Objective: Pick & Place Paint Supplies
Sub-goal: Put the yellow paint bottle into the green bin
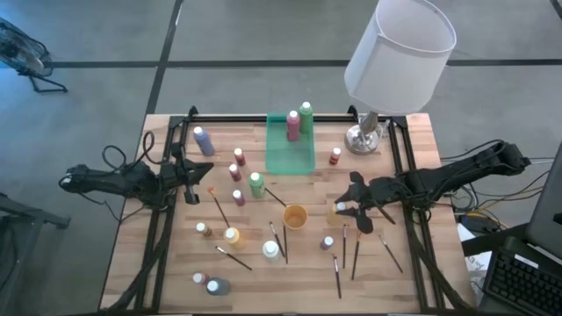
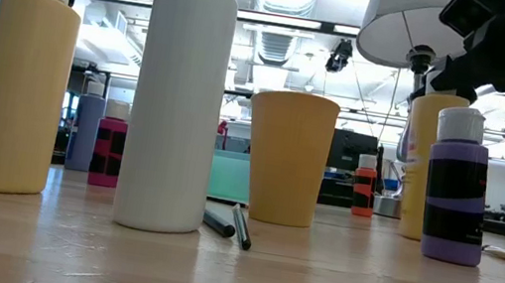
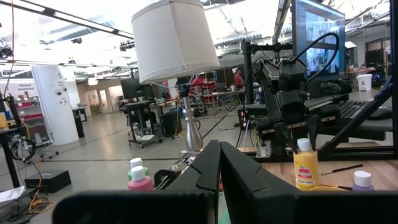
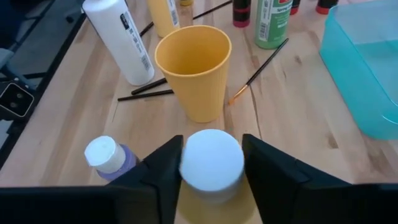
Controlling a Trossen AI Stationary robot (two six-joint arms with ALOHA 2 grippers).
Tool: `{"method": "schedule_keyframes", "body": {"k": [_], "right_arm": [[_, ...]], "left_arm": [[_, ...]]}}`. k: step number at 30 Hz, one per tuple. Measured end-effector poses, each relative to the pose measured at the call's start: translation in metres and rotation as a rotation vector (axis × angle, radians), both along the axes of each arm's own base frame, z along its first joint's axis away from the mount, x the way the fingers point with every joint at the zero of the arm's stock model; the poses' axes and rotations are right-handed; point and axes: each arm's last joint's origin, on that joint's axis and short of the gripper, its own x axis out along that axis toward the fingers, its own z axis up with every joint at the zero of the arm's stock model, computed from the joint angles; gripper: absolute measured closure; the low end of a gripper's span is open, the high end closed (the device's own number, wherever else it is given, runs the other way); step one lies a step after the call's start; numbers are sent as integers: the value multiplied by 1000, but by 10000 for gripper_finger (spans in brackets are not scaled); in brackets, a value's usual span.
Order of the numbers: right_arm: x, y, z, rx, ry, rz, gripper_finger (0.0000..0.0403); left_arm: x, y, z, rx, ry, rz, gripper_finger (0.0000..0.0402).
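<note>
The right gripper straddles the white cap of a yellow bottle, one dark finger on each side. The fingers stand very near the cap, perhaps already touching it; whether they have real hold yet cannot be told. In the high view this gripper sits right of centre, just beside the yellow cup, with the bottle under it on the wood. A purple bottle stands close by on one side, and a brush lies between the cup and a green bottle.

This looks like the grasp step of one pick: the claw is placed, the bottle is not lifted.

The next move calls for a firm pinch on the cap or neck, then a straight rise so the bottle does not knock the purple one or the cup. The likely goal is the green tray near the table's back edge, where a pink bottle and another green bottle stand at its far end. Many bottles and brushes are still scattered, so the task seems early.

The left gripper waits at the left side, fingers pressed together, empty.
</note>
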Motion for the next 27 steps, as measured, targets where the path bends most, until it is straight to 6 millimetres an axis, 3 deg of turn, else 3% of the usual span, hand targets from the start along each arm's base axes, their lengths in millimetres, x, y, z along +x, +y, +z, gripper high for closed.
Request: {"method": "schedule_keyframes", "body": {"k": [5,15,27], "right_arm": [[-1,0,1,0,-4,0,290],[-1,-2,0,-24,-9,-46,269],[-1,-2,1,-35,-16,-62,287]], "left_arm": [[0,0,0,0,0,0,385],[0,0,0,0,0,0,385],[0,0,0,0,0,0,385]]}}
